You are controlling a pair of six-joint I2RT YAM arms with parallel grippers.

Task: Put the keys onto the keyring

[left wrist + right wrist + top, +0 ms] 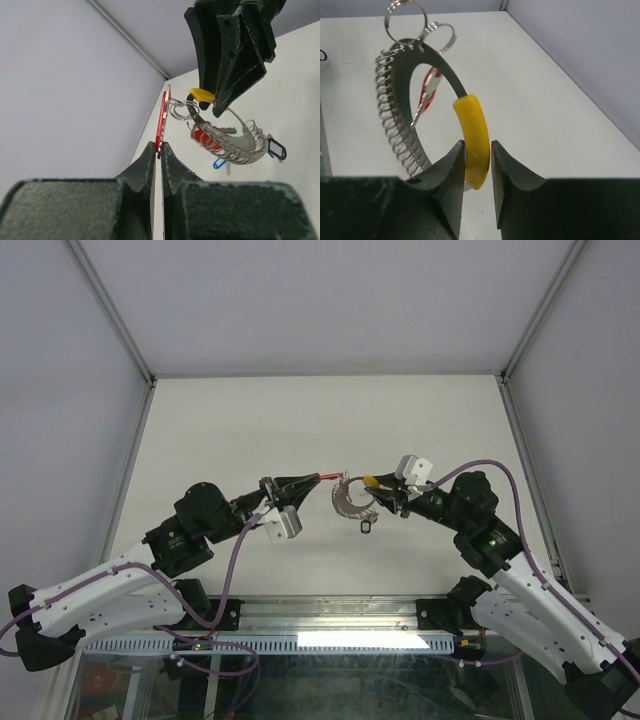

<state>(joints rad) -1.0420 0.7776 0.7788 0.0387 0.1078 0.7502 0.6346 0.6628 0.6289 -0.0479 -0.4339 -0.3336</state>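
Keyring (470, 125): silver hoop w/ yellow sect.

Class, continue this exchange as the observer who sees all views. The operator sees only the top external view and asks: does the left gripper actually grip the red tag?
Observer: Yes. The left wrist view shows the left gripper shut on the end of the red tag.
Operator: And the right side?
Observer: In its wrist view, the yellow section of the keyring sits between the fingers of the right gripper; whether they press it is unclear.
Operator: Any keys hanging there?
Observer: The left wrist view shows a blue tag hanging under the keyring.
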